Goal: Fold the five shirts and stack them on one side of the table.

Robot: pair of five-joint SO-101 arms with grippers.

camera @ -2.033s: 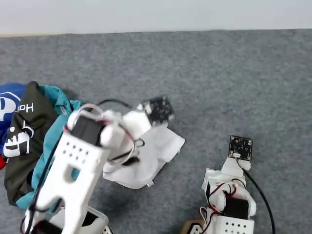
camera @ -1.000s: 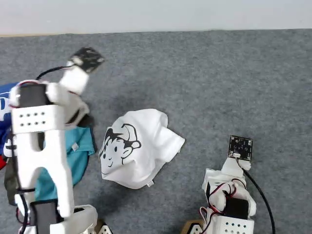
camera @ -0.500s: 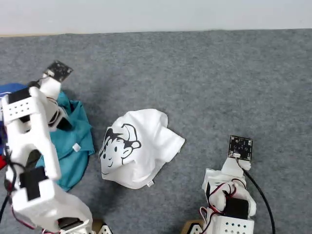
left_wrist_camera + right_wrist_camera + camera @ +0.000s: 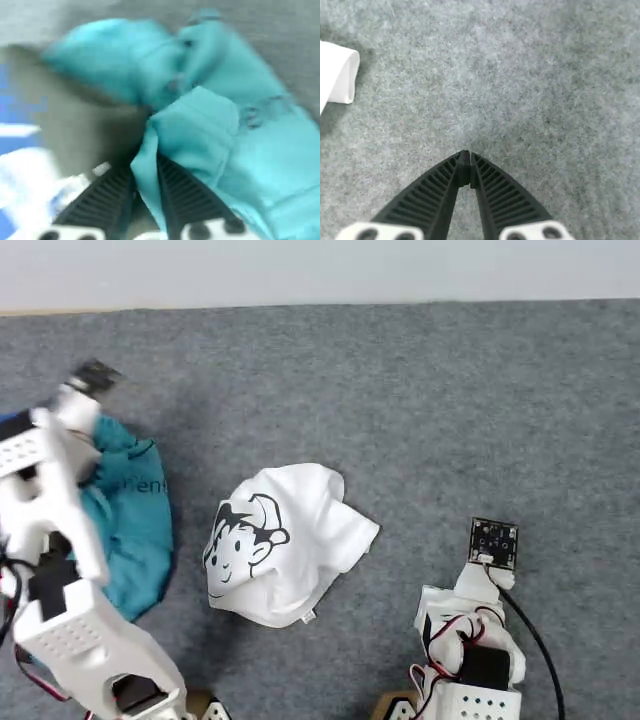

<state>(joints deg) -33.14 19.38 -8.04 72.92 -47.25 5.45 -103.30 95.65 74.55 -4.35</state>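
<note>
A white shirt (image 4: 285,540) with a cartoon face lies crumpled in the middle of the grey table. At the left, a teal shirt (image 4: 135,525) spreads out beside my left arm (image 4: 50,510). My left gripper (image 4: 146,150) is shut on a fold of the teal shirt (image 4: 200,130), with cloth pinched between its black fingers (image 4: 107,192). My right gripper (image 4: 466,157) is shut on nothing and hovers over bare carpet near the front right. A corner of the white shirt (image 4: 337,75) shows beside it. My right arm (image 4: 470,640) sits at the table's front edge.
A blue shirt (image 4: 8,425) peeks out at the far left edge behind the left arm. Grey carpet (image 4: 450,410) covers the table. A pale wall strip (image 4: 320,270) bounds the far edge.
My left arm swung from over the white shirt to the pile at the left and closed on the teal shirt, which now lies more spread. The right arm has not moved.
</note>
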